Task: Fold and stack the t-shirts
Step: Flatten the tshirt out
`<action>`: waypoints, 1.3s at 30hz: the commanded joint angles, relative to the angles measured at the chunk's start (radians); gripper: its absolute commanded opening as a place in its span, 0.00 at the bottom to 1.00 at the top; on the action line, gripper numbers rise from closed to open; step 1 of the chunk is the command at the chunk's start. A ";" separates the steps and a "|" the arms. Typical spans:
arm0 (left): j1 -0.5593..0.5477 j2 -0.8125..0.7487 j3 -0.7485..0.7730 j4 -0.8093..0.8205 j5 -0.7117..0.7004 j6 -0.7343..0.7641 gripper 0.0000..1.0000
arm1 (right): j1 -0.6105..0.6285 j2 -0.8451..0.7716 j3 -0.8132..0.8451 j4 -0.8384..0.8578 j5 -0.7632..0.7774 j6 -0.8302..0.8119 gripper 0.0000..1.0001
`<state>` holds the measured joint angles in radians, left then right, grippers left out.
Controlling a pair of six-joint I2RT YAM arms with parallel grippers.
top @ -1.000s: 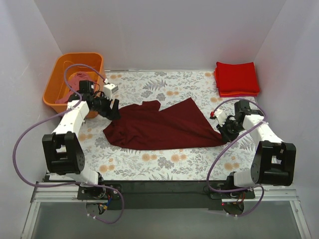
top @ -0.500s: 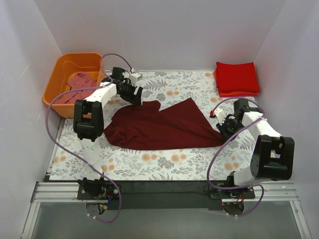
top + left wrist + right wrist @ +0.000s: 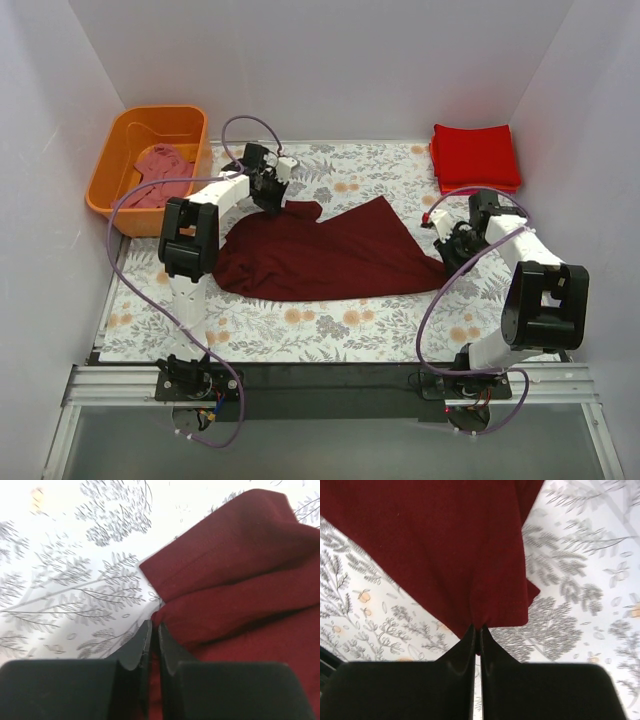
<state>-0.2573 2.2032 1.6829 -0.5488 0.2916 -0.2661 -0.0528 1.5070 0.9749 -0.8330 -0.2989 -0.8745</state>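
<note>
A dark maroon t-shirt (image 3: 320, 255) lies spread and rumpled across the floral table. My left gripper (image 3: 273, 203) is shut on its far left edge; in the left wrist view the jaws (image 3: 154, 630) pinch a fold of the maroon t-shirt (image 3: 235, 580). My right gripper (image 3: 448, 258) is shut on the shirt's right corner, with the maroon t-shirt (image 3: 445, 550) hanging from the closed tips (image 3: 477, 630). Folded bright red t-shirts (image 3: 475, 157) are stacked at the back right. A dusty pink t-shirt (image 3: 158, 172) lies in the orange tub.
The orange plastic tub (image 3: 130, 130) stands at the back left corner. White walls close in the table on three sides. Purple cables loop over both arms.
My left arm has swung from the tub side to the shirt's far left edge and its jaws have closed on the cloth. The right gripper has kept its hold.
</note>
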 commanded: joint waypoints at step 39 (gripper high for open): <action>0.168 -0.801 -0.589 -0.473 0.389 0.016 0.29 | -0.009 -0.105 -0.116 -0.064 0.049 -0.156 0.01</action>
<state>-0.0853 1.4422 1.0744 -0.9714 0.5999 -0.2321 -0.0570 1.4082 0.8543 -0.8814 -0.2382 -1.0000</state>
